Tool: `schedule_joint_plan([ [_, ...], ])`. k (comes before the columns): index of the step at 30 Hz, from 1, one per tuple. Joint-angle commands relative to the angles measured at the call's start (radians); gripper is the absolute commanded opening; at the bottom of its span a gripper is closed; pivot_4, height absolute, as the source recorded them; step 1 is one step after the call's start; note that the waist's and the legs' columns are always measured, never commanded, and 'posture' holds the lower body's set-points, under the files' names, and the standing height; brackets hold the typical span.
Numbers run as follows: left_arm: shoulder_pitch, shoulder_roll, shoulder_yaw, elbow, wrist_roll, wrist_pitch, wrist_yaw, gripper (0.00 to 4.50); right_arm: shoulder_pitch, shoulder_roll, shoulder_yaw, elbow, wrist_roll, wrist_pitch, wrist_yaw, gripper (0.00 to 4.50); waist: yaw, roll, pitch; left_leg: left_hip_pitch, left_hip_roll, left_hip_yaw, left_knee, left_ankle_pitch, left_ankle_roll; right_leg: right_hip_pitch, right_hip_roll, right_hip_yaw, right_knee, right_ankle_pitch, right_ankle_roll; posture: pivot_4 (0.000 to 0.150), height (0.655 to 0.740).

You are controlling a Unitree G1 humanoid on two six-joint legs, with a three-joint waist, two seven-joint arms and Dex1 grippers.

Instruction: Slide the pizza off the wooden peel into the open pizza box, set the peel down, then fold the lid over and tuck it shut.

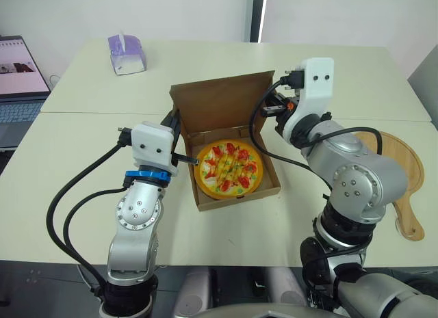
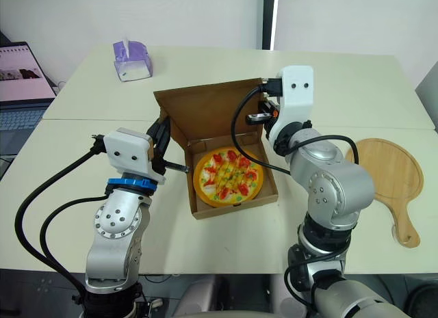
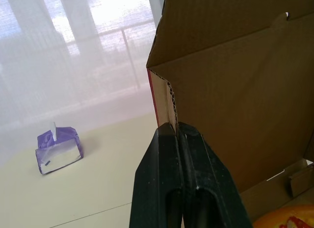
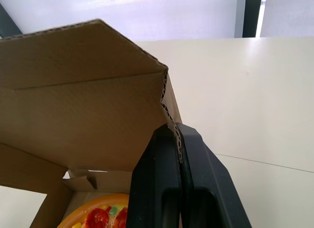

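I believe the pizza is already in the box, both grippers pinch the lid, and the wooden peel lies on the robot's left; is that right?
Not quite: the wooden peel lies on the robot's right, as the left eye view shows. The rest holds.

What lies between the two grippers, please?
The pizza box's raised lid, its side edges pinched by left gripper and right gripper, shown in left eye view.

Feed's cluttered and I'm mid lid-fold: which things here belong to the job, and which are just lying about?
Job:
- round topped pizza, inside the brown cardboard pizza box
- raised cardboard lid, pinched at its side edges by the left gripper and right gripper
- round wooden peel, set down at right

Lying about:
- purple tissue box
- open laptop, far left
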Motion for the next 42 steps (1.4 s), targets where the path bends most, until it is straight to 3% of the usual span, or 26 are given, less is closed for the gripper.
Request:
schedule_joint_plan([
  [1, 0.007, 0.004, -0.017, -0.024, -0.007, -0.021, -0.018, 0.01, 0.037, 0.01, 0.04, -0.053, 0.039, 0.005, 0.026, 0.0, 0.0, 0.0, 0.0, 0.0, 0.0, 0.0, 0.0, 0.0, 0.0, 0.0, 0.0, 0.0, 0.0, 0.0, 0.0, 0.15, 0.74],
  [10, 0.038, 0.022, -0.002, -0.029, -0.016, -0.039, -0.042, 0.01, 0.163, -0.029, 0.058, -0.104, 0.066, -0.03, 0.07, 0.0, -0.001, 0.0, -0.001, 0.001, 0.0, 0.0, -0.001, 0.0, 0.0, 0.001, 0.0, 0.0, 0.0, 0.0, 0.0, 0.15, 0.74],
  [23, 0.075, 0.029, 0.005, -0.027, -0.01, -0.076, -0.057, 0.01, 0.199, -0.054, 0.076, -0.118, 0.079, -0.059, 0.079, 0.0, -0.001, 0.0, -0.002, 0.002, 0.0, 0.0, -0.001, 0.0, 0.001, 0.001, 0.0, 0.0, 0.0, 0.0, 0.0, 0.15, 0.74],
  [27, 0.094, 0.034, 0.005, -0.039, -0.008, -0.091, -0.059, 0.87, 0.197, -0.055, 0.079, -0.116, 0.079, -0.068, 0.078, 0.0, -0.003, 0.0, -0.002, 0.002, 0.0, 0.0, -0.001, 0.0, 0.0, 0.001, 0.0, 0.0, 0.0, 0.0, 0.0, 0.15, 0.74],
  [38, 0.091, 0.029, 0.015, -0.033, 0.009, -0.098, -0.05, 4.39, 0.194, -0.06, 0.085, -0.104, 0.08, -0.084, 0.079, 0.0, -0.017, 0.0, -0.002, 0.001, 0.0, 0.0, -0.001, 0.0, 0.001, 0.001, 0.001, 0.0, 0.0, 0.0, 0.0, 0.15, 0.74],
  [42, 0.092, 0.032, 0.016, -0.037, 0.019, -0.086, -0.045, 4.47, 0.193, -0.063, 0.085, -0.102, 0.081, -0.086, 0.079, 0.0, -0.019, 0.0, -0.002, 0.001, 0.001, 0.0, -0.001, 0.0, 0.001, 0.001, 0.001, 0.0, 0.0, 0.0, 0.0, 0.15, 0.74],
])
